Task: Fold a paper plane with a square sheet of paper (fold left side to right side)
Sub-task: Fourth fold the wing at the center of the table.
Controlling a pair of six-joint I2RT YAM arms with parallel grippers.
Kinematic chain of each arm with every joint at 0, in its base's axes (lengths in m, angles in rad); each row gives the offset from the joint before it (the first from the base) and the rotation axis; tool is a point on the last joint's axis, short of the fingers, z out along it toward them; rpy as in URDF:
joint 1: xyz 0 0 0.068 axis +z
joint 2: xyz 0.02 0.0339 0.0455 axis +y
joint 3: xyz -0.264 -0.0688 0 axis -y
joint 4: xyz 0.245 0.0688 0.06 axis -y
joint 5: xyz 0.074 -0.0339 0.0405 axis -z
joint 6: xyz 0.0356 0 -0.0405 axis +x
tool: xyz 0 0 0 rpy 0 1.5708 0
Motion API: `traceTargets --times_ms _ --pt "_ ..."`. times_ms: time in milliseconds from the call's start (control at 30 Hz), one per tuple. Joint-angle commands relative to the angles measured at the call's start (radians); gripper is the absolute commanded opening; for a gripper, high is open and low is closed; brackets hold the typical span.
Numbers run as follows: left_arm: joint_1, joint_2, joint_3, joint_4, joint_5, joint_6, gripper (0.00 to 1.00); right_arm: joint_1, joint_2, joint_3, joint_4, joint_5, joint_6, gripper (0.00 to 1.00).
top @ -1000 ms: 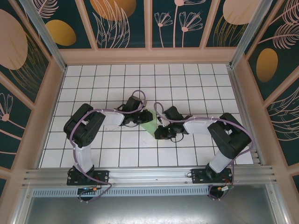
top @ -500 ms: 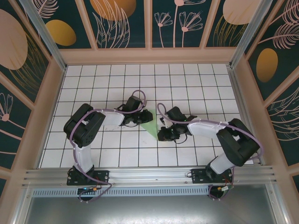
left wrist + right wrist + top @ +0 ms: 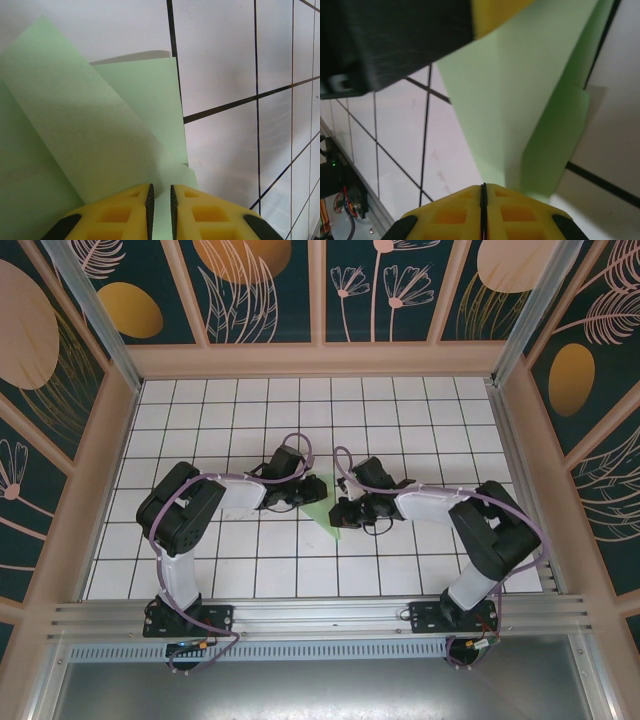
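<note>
Centrally, the left gripper [image 3: 160,210] is slightly parted over the folded paper plane [image 3: 322,501] (pale green), while the right gripper [image 3: 483,210] is pressed together at its near tip.

Both arms reach inward, low. Left tool [image 3: 160,207] fingers narrowly parted; right tool [image 3: 483,210] fingers pressed together.

Place: robot test cell (lab-style enclosure)
Evidence: white gridded table [image 3: 400,410], aluminium frame rail [image 3: 320,618], floral-printed wall panels [image 3: 260,290]
</note>
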Motion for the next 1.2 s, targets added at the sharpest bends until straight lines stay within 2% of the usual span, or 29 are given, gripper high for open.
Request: traceTargets --times_ms 0,333,433,567,667,867,1167 --pt "-0.003 0.043 -0.024 -0.124 -0.070 0.029 0.21 -0.005 0.032 0.027 0.017 0.026 0.009 0.11" --pt "-0.003 0.032 -0.017 -0.132 -0.080 0.035 0.22 -0.005 0.078 -0.001 -0.085 0.105 -0.018 0.10" --pt "-0.003 0.013 -0.012 -0.131 -0.086 0.037 0.25 -0.004 0.084 -0.008 -0.115 0.127 -0.020 0.08" --pt "-0.002 -0.066 -0.016 -0.094 -0.097 0.042 0.27 -0.002 0.090 -0.023 -0.131 0.142 -0.016 0.00" --pt "-0.002 -0.148 -0.028 -0.060 -0.094 0.055 0.27 0.004 0.101 -0.022 -0.148 0.174 -0.017 0.00" --pt "-0.022 -0.239 -0.084 -0.001 -0.021 0.050 0.24 0.013 0.120 -0.017 -0.137 0.180 -0.012 0.00" --pt "-0.079 -0.151 -0.140 0.124 0.083 -0.003 0.19 0.024 0.134 -0.005 -0.146 0.184 -0.018 0.00"
